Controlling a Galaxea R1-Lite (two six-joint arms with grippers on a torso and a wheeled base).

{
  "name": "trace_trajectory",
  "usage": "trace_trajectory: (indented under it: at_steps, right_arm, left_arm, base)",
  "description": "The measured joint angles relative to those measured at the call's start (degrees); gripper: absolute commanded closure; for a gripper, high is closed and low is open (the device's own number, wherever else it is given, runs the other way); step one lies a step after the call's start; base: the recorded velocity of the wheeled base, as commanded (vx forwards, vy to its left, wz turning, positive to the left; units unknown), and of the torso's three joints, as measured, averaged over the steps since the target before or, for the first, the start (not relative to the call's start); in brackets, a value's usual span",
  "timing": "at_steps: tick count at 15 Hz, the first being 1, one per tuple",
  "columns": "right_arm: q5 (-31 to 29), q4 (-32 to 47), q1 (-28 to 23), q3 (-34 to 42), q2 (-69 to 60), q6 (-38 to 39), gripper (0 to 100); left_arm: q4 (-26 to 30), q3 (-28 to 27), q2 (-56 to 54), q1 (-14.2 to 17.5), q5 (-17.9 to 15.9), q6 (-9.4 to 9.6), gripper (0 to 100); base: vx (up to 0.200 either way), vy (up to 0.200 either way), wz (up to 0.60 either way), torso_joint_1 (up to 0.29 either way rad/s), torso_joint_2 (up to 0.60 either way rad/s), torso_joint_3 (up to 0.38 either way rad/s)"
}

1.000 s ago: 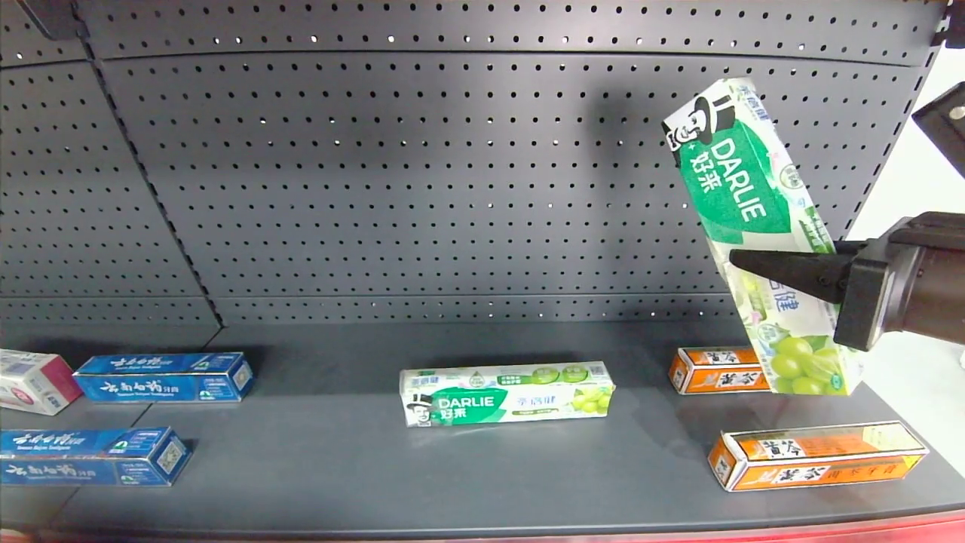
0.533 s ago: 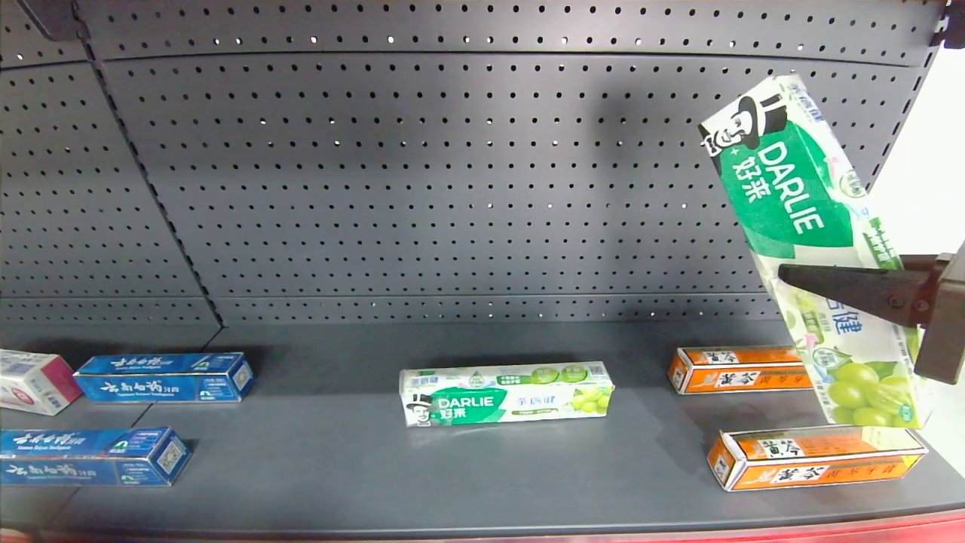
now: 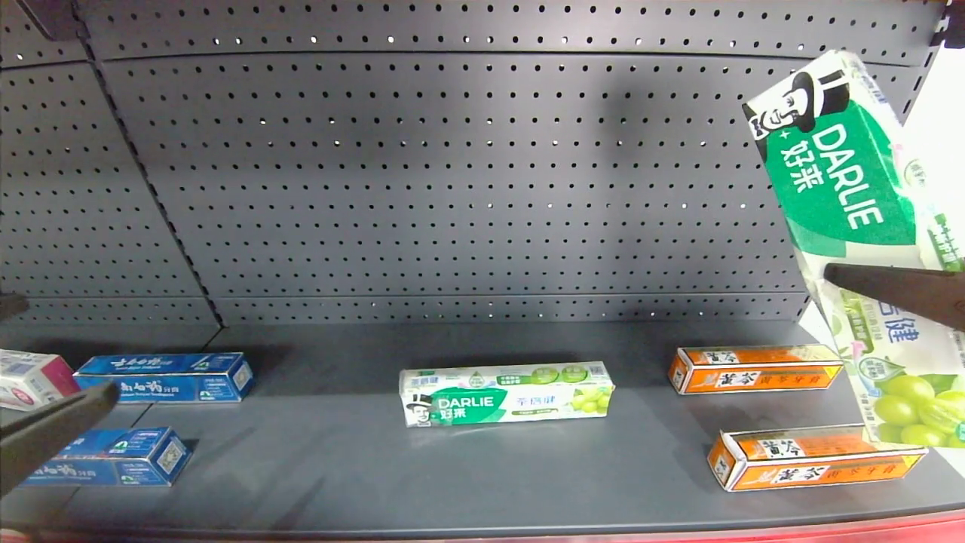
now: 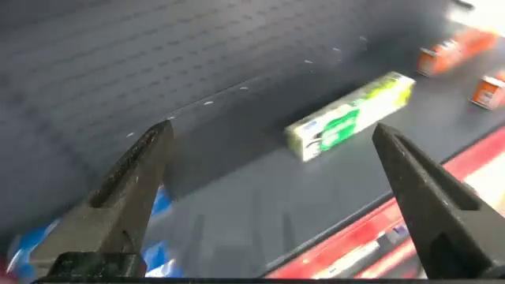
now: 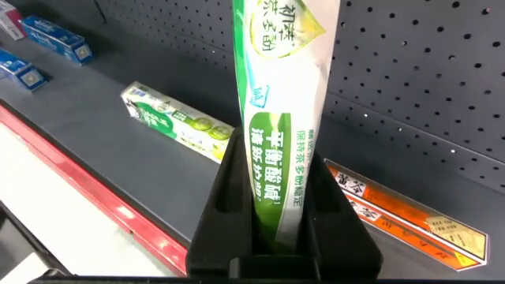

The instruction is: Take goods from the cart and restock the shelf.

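Clamping the long, glossy green carton (image 3: 844, 196) by its lower half, your right gripper (image 5: 274, 150) holds it tilted at the right end of the matte grey shelf (image 3: 339, 467). The right wrist view gives you its narrow edge, the head view its broad face. Your left gripper (image 4: 274, 130) gapes wide, tapered fingers apart.

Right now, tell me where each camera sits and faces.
Head view: on the head, facing forward and down at the shelf; two fingers of the left arm and one of the right show.
Left wrist view: on the left wrist, looking past the open left gripper at the shelf.
Right wrist view: on the right wrist, looking along the right gripper, shut on the held green toothpaste box.
All three share the lying green toothpaste box.
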Motion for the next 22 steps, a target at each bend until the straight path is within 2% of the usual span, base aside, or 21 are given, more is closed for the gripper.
trace_trajectory:
  at_steps: [2, 3, 6, 9, 11, 13, 14, 16, 17, 18, 22]
  right_arm:
    - [0.02, 0.15, 0.02, 0.01, -0.82, 0.01, 100]
    - [0.07, 0.22, 0.02, 0.09, -1.13, 0.01, 100]
    - [0.27, 0.2, 0.06, 1.08, -1.84, 0.09, 100]
    - [0.35, 0.06, 0.22, 2.57, -2.4, 0.11, 100]
    - [0.68, -0.07, 0.28, 3.36, -2.93, 0.17, 100]
    - [1.58, -0.18, 0.28, 3.95, -3.41, 1.78, 100]
    - [1.72, -0.2, 0.37, 4.06, -3.58, 2.02, 100]
    - [1.76, -0.22, 0.44, 4.23, -3.83, 2.16, 100]
    - [1.78, -0.22, 0.44, 4.28, -3.89, 2.16, 100]
    - [1.85, -0.22, 0.5, 4.28, -3.94, 2.18, 100]
    - [1.85, -0.24, 0.59, 4.75, -4.02, 2.18, 100]
  left_arm:
    - [-0.26, -2.38, 5.79, -2.89, -0.6, 4.3, 0]
    - [-0.88, -2.73, 8.05, -3.52, -1.34, 5.36, 0]
    - [-1.89, -3.15, 14.17, -4.35, -2.85, 6.31, 0]
    - [-1.79, -5.99, 20.33, -5.49, -4.05, 7.55, 0]
    - [-1.45, -9.42, 24.72, -5.62, -9.23, 8.02, 0]
    - [-1.35, -11.97, 28.39, -5.35, -12.04, 9.17, 0]
    - [-1.35, -12.85, 30.45, -5.35, -14.09, 10.86, 0]
    - [-1.38, -13.87, 34.37, -4.88, -21.98, 15.25, 0]
    - [-1.6, -14.18, 35.96, -4.33, -24.88, 16.77, 0]
    - [-1.43, -14.69, 37.27, -3.97, -26.58, 17.27, 0]
    - [1.99, -18.25, 41.12, -3.89, -28.95, 17.69, 0]
  base:
    - [0.0, 0.0, 0.0, 0.0, 0.0, 0.0]
    - [0.0, 0.0, 0.0, 0.0, 0.0, 0.0]
    - [0.0, 0.0, 0.0, 0.0, 0.0, 0.0]
    - [0.0, 0.0, 0.0, 0.0, 0.0, 0.0]
    - [0.0, 0.0, 0.0, 0.0, 0.0, 0.0]
    - [0.0, 0.0, 0.0, 0.0, 0.0, 0.0]
    - [0.0, 0.0, 0.0, 0.0, 0.0, 0.0]
    - [0.0, 0.0, 0.0, 0.0, 0.0, 0.0]
    - [0.0, 0.0, 0.0, 0.0, 0.0, 0.0]
    - [0.0, 0.0, 0.0, 0.0, 0.0, 0.0]
    - [0.0, 0.0, 0.0, 0.0, 0.0, 0.0]
